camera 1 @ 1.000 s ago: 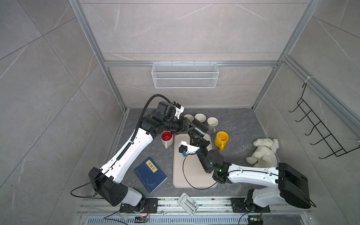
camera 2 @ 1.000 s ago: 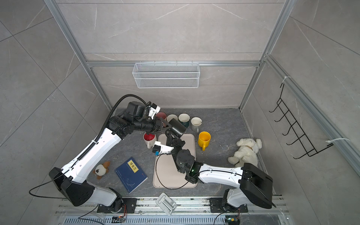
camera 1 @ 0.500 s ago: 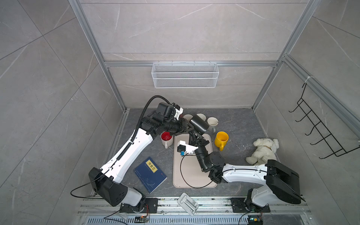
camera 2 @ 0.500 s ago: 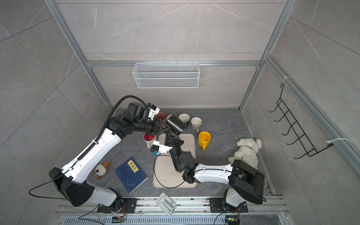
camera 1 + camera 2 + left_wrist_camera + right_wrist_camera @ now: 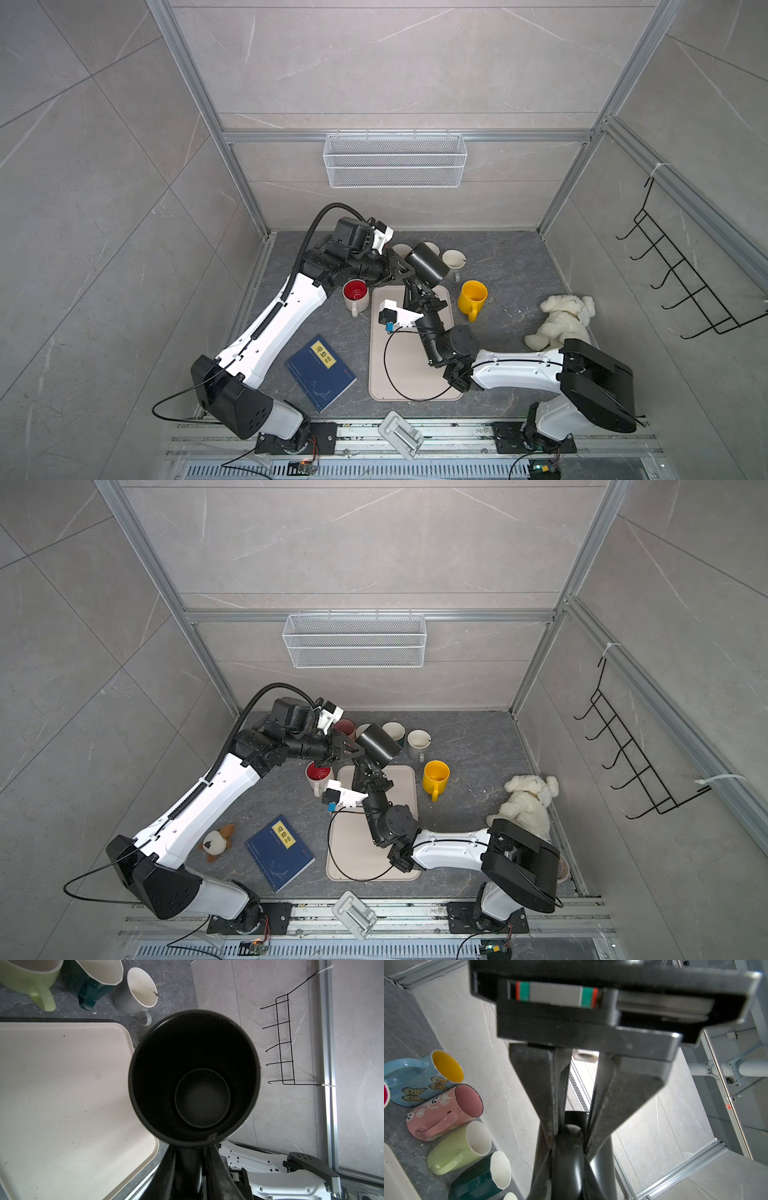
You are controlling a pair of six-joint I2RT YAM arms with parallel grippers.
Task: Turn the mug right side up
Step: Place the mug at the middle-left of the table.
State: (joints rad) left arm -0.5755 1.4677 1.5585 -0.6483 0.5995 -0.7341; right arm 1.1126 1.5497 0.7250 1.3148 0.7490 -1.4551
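Black and glossy, the mug (image 5: 428,264) is hanging in our grip above the far edge of the tray (image 5: 415,374), clear of the surface (image 5: 511,270). It is tipped roughly on its side, with the mouth facing our left arm and the base pointing away. We are keeping it lifted, we judge, because it cannot be swung over while its rim is resting on anything. We are keeping it by the tray because that looks like the free spot to set it down, between the red mug (image 5: 355,293) and the yellow mug (image 5: 471,296) standing upright on either side. Our right fingers (image 5: 542,1088) are carrying the load. They are pinching the handle from both sides, nearly together with only its thickness between them, which is giving us a firm lever for the rotation. Our left fingers (image 5: 170,1167) are reaching in from the opposite side and standing narrow, their tips right at the rim, while the left wrist view is looking straight down the bore. Whether those tips are clamping the wall or only touching it, we cannot tell. We are reading this as mid-turn, with the left side steadying or taking the rim so the mouth can be brought upward.
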